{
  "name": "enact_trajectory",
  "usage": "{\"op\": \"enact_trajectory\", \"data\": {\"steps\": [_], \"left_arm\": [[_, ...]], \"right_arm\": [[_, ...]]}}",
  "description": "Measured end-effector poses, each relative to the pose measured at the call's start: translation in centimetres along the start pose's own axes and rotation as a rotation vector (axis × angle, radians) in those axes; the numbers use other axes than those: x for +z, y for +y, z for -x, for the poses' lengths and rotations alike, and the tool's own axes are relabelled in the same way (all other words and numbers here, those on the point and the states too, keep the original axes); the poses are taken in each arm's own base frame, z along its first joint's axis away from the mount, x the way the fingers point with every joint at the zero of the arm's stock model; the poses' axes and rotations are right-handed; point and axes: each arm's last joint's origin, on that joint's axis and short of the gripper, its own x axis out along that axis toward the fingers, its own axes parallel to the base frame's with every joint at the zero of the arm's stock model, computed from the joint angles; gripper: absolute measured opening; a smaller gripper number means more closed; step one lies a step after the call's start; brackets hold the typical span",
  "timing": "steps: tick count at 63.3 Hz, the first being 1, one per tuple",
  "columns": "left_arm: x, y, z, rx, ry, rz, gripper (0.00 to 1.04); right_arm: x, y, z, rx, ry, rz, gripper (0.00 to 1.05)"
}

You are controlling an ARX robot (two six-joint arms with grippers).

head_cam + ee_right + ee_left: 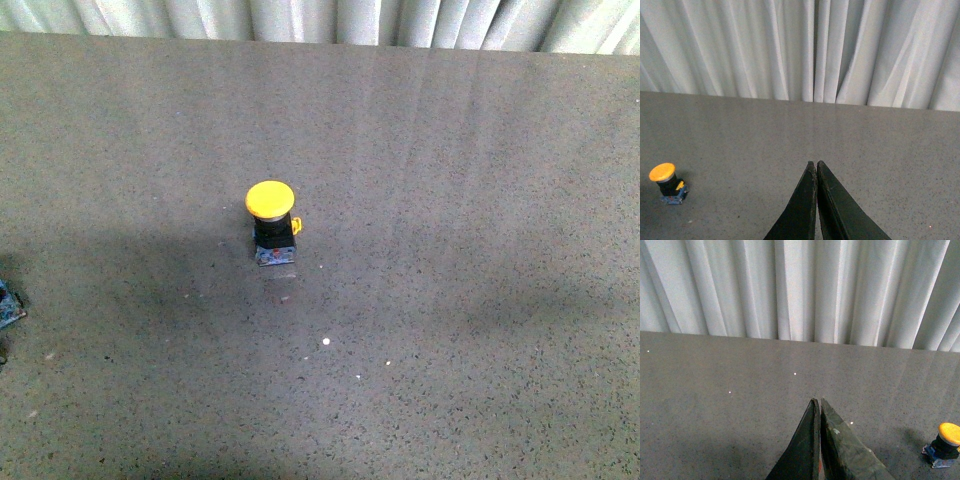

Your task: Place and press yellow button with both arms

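Note:
The yellow button (271,222) stands upright near the middle of the grey table, with a round yellow cap, black body, small yellow side tab and bluish base. Neither arm shows in the front view. In the left wrist view the button (944,444) sits off to one side of my left gripper (817,401), which is shut with nothing between its fingers. The right wrist view has the button (667,185) on the opposite side of my right gripper (813,163), also shut and empty. Both grippers are well apart from the button.
The speckled grey table (450,300) stretches back to a white pleated curtain (330,20) along its far edge. A small bluish object (8,303) pokes in at the front view's left border. Tiny white specks (326,342) lie in front of the button.

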Motion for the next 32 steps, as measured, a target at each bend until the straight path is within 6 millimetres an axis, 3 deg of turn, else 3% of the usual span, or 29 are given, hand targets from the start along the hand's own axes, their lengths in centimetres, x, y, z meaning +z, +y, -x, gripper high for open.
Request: {"op": "enact_trajectory", "data": {"steps": [32], "left_arm": [[0.0, 0.0, 0.0, 0.000, 0.000, 0.000, 0.01]], "right_arm": [[-0.3, 0.0, 1.5, -0.002, 0.005, 0.000, 0.01]]}}
